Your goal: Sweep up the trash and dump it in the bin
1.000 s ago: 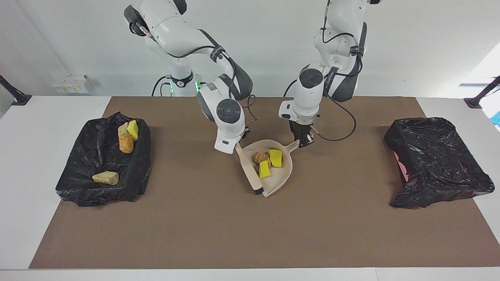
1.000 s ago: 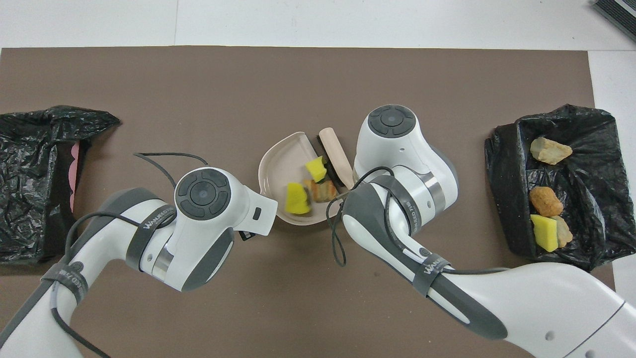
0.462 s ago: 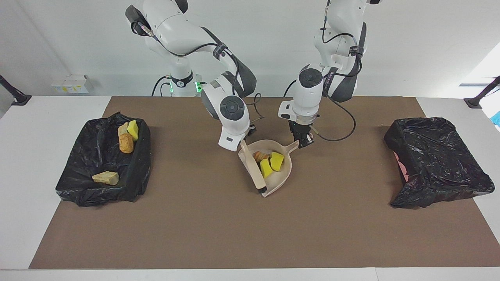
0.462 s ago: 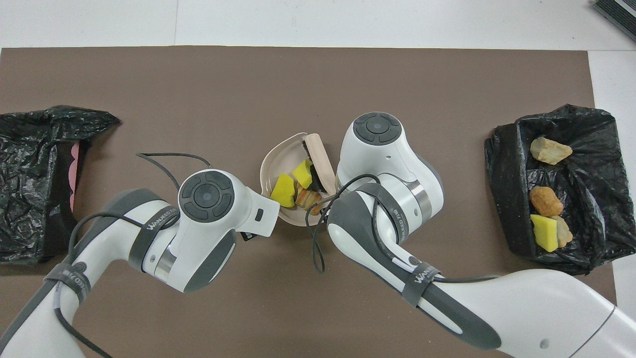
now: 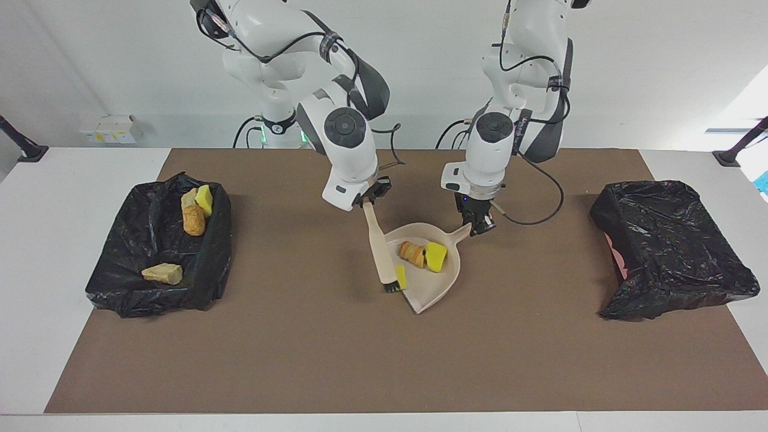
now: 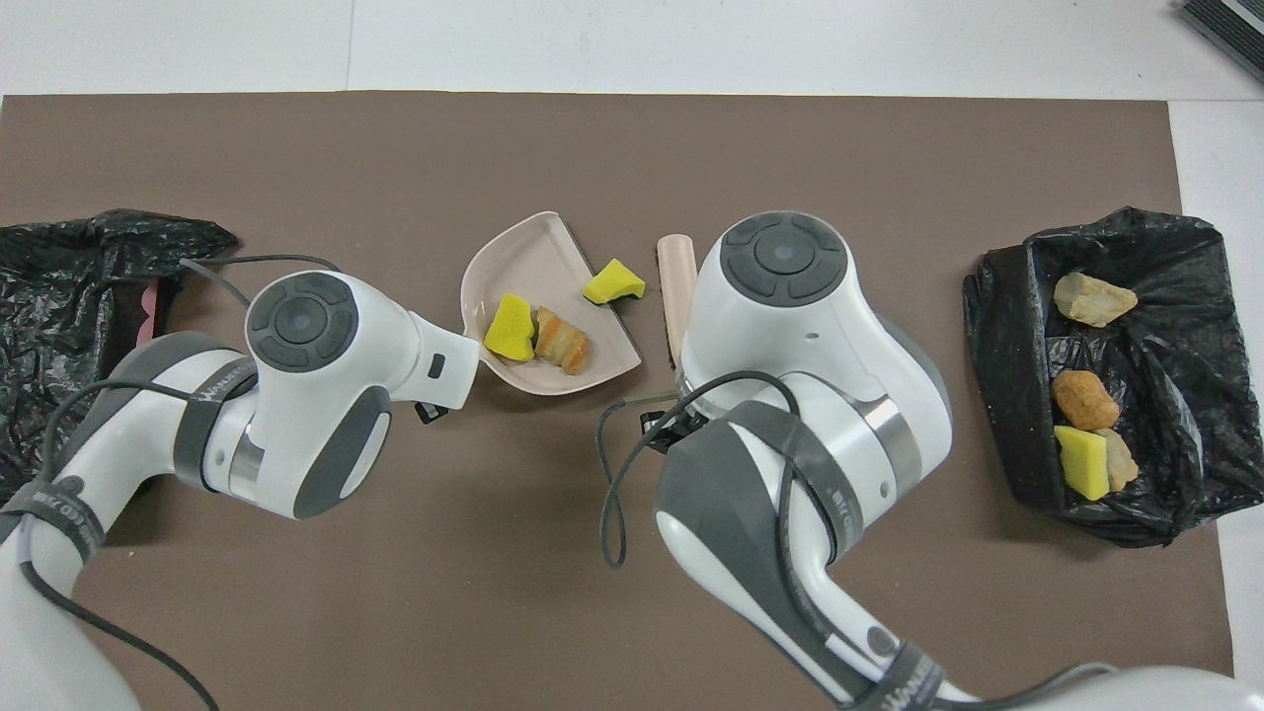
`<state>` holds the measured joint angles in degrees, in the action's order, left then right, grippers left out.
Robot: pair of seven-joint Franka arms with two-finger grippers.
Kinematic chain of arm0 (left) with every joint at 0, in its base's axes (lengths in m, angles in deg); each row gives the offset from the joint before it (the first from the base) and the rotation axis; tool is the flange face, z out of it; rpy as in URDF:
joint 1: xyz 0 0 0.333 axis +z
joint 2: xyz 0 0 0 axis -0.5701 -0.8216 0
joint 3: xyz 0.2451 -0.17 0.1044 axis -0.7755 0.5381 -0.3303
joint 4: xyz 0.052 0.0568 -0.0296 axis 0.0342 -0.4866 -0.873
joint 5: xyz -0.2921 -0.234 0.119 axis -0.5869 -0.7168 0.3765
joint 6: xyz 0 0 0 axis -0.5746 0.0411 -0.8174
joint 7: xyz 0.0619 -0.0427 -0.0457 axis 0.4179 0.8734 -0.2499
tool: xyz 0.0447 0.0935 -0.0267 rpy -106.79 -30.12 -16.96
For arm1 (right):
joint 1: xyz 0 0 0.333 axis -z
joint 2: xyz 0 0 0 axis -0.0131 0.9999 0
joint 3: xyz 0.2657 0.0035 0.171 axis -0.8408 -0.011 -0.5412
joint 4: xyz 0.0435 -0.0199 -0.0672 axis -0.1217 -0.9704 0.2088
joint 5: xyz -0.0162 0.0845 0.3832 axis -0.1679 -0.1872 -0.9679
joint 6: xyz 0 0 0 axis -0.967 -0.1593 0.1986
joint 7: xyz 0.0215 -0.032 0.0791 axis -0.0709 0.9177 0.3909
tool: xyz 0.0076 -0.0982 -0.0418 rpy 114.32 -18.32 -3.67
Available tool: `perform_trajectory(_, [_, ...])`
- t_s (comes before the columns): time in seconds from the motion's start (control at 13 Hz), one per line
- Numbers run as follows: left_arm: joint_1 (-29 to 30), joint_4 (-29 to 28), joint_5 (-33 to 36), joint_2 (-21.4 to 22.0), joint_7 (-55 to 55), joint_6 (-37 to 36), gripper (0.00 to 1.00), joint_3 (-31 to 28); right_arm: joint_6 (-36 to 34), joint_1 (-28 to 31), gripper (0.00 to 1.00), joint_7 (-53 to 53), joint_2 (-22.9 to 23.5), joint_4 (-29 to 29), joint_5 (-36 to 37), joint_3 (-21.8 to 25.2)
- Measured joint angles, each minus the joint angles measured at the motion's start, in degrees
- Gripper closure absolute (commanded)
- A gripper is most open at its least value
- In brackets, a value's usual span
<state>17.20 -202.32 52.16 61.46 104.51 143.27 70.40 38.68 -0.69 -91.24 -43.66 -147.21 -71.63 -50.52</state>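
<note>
Facing view: the right arm has risen since a second ago. The right gripper, clamped on the top of the brush, has swung it nearly upright, bristles at the dustpan's open edge. The left gripper is clamped on the handle of the dustpan, which has shifted toward the left arm's end of the worktop. In the pan lie one brown lump and one yellow chunk; a second yellow chunk, earlier well inside, now sits at the pan's lip beside the bristles. Two black-lined bins stand at the worktop's ends: the bin at the right arm's end holds four pieces of trash, the other bin shows none.

Overhead view: the pan has turned, and its mouth now faces the brush. One yellow chunk and the brown lump touch inside it; the other chunk rests at its rim. Both grippers are hidden under their wrists. The filled bin holds four pieces, unchanged
</note>
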Motion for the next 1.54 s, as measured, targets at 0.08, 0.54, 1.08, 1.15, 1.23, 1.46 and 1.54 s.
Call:
perform_trajectory(0.08, [0.9,0.6,-0.2,-0.1,1.7,0.0,1.0,0.0,1.4,-1.1,1.0,-1.1,-1.4,-2.3,0.0,0.0])
perform_trajectory(0.54, [0.9,1.0,-0.3,-0.2,6.2,-4.4,1.0,1.1,5.5,6.5,1.0,17.8,-0.1,-4.2,1.0,1.2])
perform_trajectory(1.08, [-4.3,0.9,-0.3,-0.7,13.6,-4.6,1.0,1.3,2.8,3.6,1.0,24.5,15.6,7.7,17.4,1.0])
perform_trajectory(1.15, [-5.1,0.9,-0.3,-0.7,13.6,-4.7,1.0,1.3,2.8,3.1,1.0,24.8,17.6,9.0,17.7,1.0])
perform_trajectory(1.23, [-5.7,0.7,-0.3,-0.7,13.6,-4.7,1.0,1.3,2.8,2.7,1.0,25.0,18.9,9.7,17.7,1.0])
perform_trajectory(1.46, [-6.3,0.2,-0.3,-0.6,13.1,-4.7,1.0,1.3,1.8,1.7,1.0,24.8,19.6,10.3,14.8,0.6])
perform_trajectory(1.54, [-6.3,0.2,-0.3,-0.6,12.9,-4.7,1.0,1.3,0.9,0.8,1.0,24.0,19.6,10.6,13.3,0.5])
